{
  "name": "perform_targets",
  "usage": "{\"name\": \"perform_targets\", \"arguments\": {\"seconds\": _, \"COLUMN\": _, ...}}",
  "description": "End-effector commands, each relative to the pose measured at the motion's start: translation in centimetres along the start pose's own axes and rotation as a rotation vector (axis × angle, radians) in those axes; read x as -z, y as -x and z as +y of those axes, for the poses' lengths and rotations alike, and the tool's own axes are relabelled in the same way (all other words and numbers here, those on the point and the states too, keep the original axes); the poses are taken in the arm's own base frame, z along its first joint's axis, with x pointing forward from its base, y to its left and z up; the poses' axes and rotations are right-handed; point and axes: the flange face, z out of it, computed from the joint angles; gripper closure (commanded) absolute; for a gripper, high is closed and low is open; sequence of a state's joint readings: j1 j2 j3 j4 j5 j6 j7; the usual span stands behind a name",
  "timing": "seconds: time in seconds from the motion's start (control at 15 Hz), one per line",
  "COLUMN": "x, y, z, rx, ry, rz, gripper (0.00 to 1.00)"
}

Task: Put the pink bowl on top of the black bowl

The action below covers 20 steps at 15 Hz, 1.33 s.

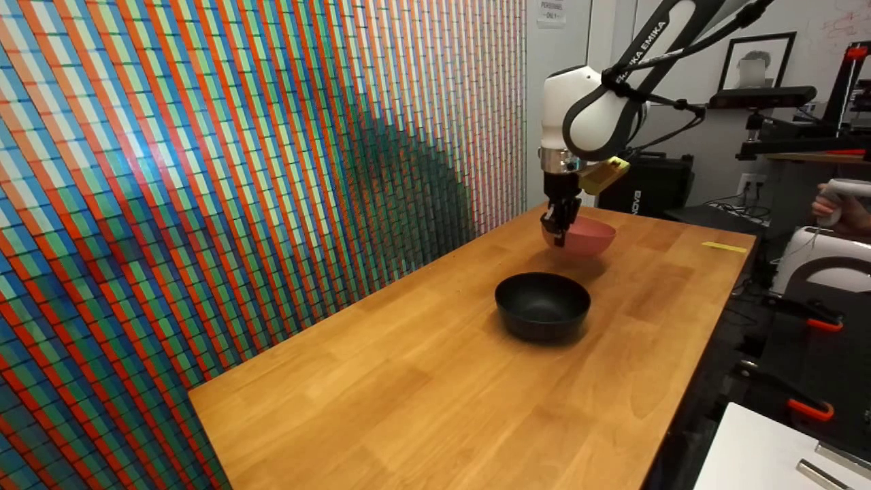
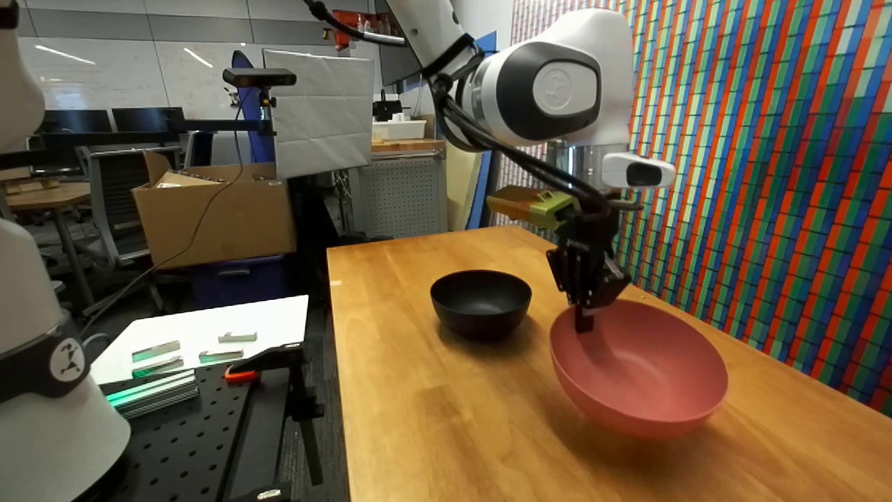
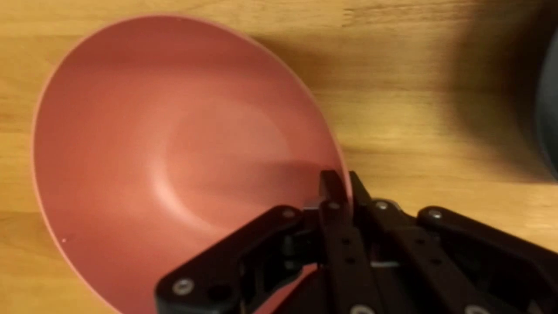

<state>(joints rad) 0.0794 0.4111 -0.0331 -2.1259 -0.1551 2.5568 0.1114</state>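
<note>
The pink bowl [image 2: 648, 369] hangs from my gripper [image 2: 584, 319] by its rim, tilted and a little above the table, with its shadow beneath. It also shows in an exterior view [image 1: 589, 238] and fills the left of the wrist view [image 3: 209, 131]. My gripper's fingers [image 3: 342, 183] are shut on the rim, one finger inside the bowl and one outside. The black bowl [image 1: 542, 313] stands upright on the table, apart from the pink bowl. It shows in an exterior view [image 2: 481, 307]. Only its edge shows at the right of the wrist view [image 3: 550, 104].
The wooden table [image 1: 381, 381] carries both bowls' area. A multicoloured tiled wall panel [image 1: 272, 170] runs along one long side of the table. A white board [image 2: 279, 317] with metal pieces and a black clamp stand beyond the opposite edge.
</note>
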Motion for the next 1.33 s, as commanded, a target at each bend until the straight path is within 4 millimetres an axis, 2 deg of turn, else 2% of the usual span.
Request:
{"name": "perform_targets", "arguments": {"seconds": 0.0, "x": 5.8, "y": 0.7, "z": -4.3, "rx": 0.115, "ry": -0.019, "rz": 0.080, "gripper": 0.93}}
{"name": "perform_targets", "arguments": {"seconds": 0.13, "x": 8.0, "y": 1.3, "z": -7.5, "rx": 0.194, "ry": -0.026, "rz": 0.115, "gripper": 0.93}}
{"name": "perform_targets", "arguments": {"seconds": 0.33, "x": 9.8, "y": 3.0, "z": -12.7, "rx": 0.319, "ry": -0.043, "rz": 0.132, "gripper": 0.93}}
{"name": "perform_targets", "arguments": {"seconds": 0.53, "x": 10.4, "y": 5.8, "z": -17.8, "rx": 0.440, "ry": -0.064, "rz": 0.130, "gripper": 0.93}}
{"name": "perform_targets", "arguments": {"seconds": 0.73, "x": 10.1, "y": 8.4, "z": -21.9, "rx": 0.539, "ry": -0.067, "rz": 0.113, "gripper": 0.93}}
{"name": "perform_targets", "arguments": {"seconds": 0.87, "x": 9.5, "y": 9.7, "z": -23.6, "rx": 0.582, "ry": -0.054, "rz": 0.083, "gripper": 0.93}}
{"name": "perform_targets", "arguments": {"seconds": 1.0, "x": 8.9, "y": 10.6, "z": -24.3, "rx": 0.606, "ry": -0.029, "rz": 0.055, "gripper": 0.93}}
{"name": "perform_targets", "arguments": {"seconds": 1.27, "x": 8.5, "y": 10.9, "z": -24.1, "rx": 0.636, "ry": 0.045, "rz": 0.026, "gripper": 0.92}}
